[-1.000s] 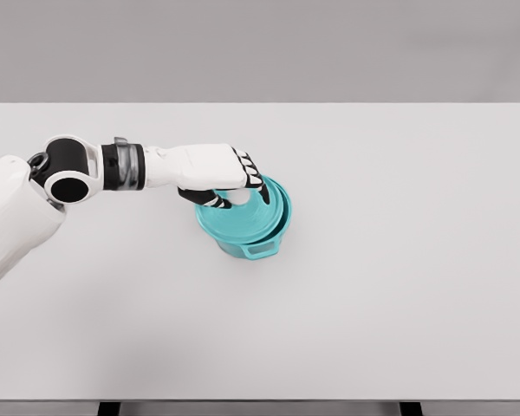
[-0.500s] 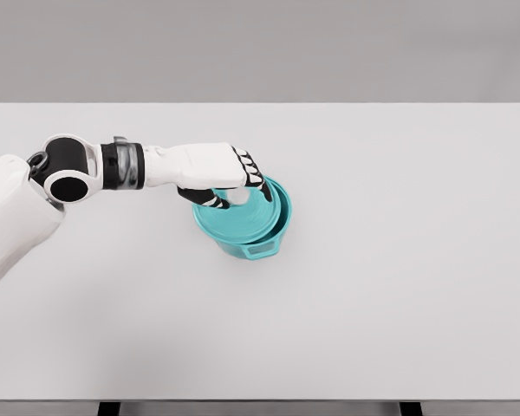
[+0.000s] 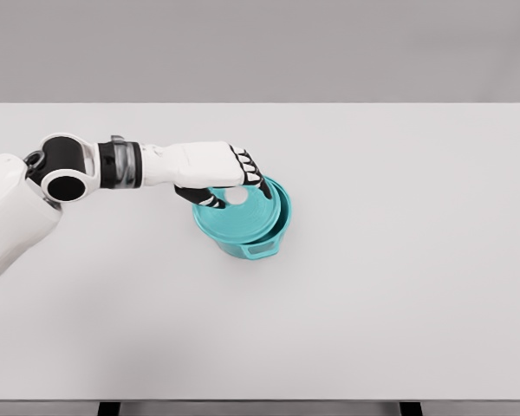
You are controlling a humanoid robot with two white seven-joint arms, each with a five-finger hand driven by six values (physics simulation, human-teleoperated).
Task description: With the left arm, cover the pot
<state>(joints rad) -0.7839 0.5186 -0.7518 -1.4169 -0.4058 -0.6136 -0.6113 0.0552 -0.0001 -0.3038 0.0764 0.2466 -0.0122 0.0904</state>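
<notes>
Open around the lid's white knob, your left hand has let go of it; the lid lies on the pot mid-table, seemingly shifted toward the arm. Stopping now could leave it tilted or off the rim, since the far edge looks uncovered. Nothing else stands near the pot, and nothing blocks a small nudge away from the arm.

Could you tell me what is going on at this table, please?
The robot's left hand is open around the white knob of a teal lid, which rests on a teal pot near the middle of the white table. The lid sits offset toward the left of the pot's rim, so the pot is not squarely covered yet. The right arm is out of view.
</notes>
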